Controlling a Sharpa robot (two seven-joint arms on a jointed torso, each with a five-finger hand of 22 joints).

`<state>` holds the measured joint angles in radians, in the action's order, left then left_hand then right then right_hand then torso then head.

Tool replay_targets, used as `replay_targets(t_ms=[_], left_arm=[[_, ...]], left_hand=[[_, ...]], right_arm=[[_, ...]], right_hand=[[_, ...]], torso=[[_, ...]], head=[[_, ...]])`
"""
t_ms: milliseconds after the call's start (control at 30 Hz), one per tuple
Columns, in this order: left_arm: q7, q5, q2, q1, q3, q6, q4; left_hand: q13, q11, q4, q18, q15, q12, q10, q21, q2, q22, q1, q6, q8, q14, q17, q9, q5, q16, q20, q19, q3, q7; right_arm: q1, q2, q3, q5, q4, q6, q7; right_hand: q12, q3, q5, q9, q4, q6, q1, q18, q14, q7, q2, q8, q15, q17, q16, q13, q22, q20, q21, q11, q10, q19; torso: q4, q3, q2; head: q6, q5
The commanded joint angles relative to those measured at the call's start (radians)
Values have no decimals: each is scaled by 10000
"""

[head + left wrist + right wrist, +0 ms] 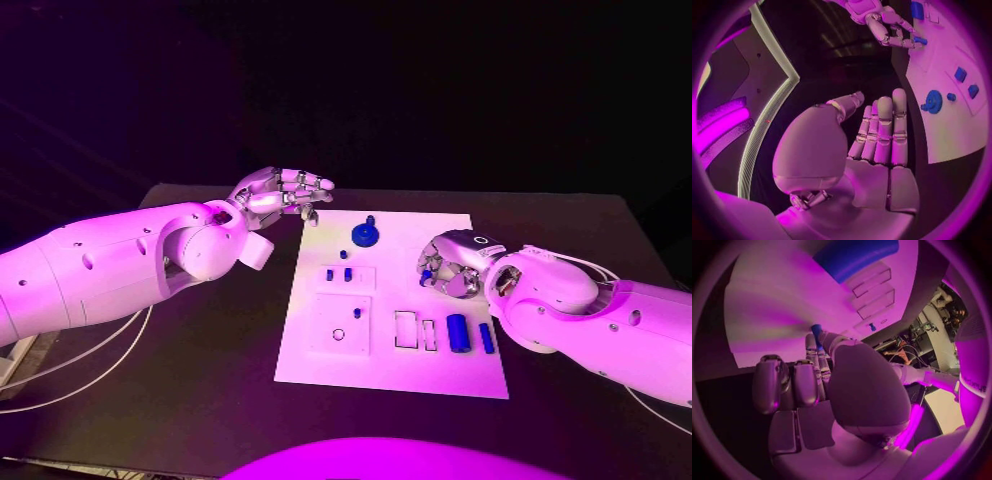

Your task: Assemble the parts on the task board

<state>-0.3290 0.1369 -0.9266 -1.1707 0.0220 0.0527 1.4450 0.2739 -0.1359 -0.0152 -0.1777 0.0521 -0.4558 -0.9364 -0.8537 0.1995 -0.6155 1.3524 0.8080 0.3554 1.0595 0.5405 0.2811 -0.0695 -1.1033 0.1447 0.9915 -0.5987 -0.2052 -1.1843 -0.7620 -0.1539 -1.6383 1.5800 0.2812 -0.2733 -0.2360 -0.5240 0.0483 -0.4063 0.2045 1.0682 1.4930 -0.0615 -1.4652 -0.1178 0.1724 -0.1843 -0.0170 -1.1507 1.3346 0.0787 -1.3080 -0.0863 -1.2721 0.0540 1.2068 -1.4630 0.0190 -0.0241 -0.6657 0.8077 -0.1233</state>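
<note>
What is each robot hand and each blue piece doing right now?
left hand: raised beside the board's far corner, holding nothing
right hand: pinching a small blue part
round blue part: lying on the task board
long blue part: lying on the board

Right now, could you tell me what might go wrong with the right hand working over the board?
The right hand pinches a small blue part at its fingers, a slight hold that could slip. It hangs over the task board, close to the blue cylinder, which it might knock. The left hand hovers off the board's corner, steadying nothing.
</note>
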Motion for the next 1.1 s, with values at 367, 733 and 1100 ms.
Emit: replay_targets(t_ms=[367, 733, 1100], left_arm=[[8, 26, 23, -13, -9, -166, -22], [-3, 38, 81, -12, -9, -189, -44], [-6, 38, 156, -11, -9, -229, -63]], left_hand=[[-6, -6, 25, -73, 46, -48, 64, 41, -43, 13, 67, -71, 9, -45, -13, -14, -17, 64, 23, 21, 33, -71], [-6, -6, 25, -73, 46, -48, 64, 41, -43, 13, 67, -71, 9, -45, -13, -14, -17, 64, 23, 21, 33, -71], [-6, -6, 25, -73, 46, -48, 64, 41, -43, 13, 67, -71, 9, -45, -13, -14, -17, 64, 23, 21, 33, -71]], right_arm=[[-185, -447, 51, 421, 870, 706, -89], [-429, -552, 110, 811, 1906, 907, 108], [153, 443, 68, 922, 2217, 943, 553]], right_hand=[[243, -497, 35, -350, -541, 205, -432, 109, -272, 57, -89, -397, -121, -6, 42, 68, -1959, 98, -252, -82, 459, -177], [333, -576, 33, -430, -689, 196, -552, 105, -271, 58, -55, -465, -126, 5, 37, 91, -1953, 106, -229, -87, 527, -167], [387, -621, 39, -462, -766, 175, -599, 76, -259, 48, -45, -484, -126, 56, 7, 98, -1914, 108, -68, -84, 539, -113]], torso=[[0, 6, 16], [6, -3, 12], [-3, -2, 4]], head=[[-16, -1], [-35, -24], [-15, -69]])
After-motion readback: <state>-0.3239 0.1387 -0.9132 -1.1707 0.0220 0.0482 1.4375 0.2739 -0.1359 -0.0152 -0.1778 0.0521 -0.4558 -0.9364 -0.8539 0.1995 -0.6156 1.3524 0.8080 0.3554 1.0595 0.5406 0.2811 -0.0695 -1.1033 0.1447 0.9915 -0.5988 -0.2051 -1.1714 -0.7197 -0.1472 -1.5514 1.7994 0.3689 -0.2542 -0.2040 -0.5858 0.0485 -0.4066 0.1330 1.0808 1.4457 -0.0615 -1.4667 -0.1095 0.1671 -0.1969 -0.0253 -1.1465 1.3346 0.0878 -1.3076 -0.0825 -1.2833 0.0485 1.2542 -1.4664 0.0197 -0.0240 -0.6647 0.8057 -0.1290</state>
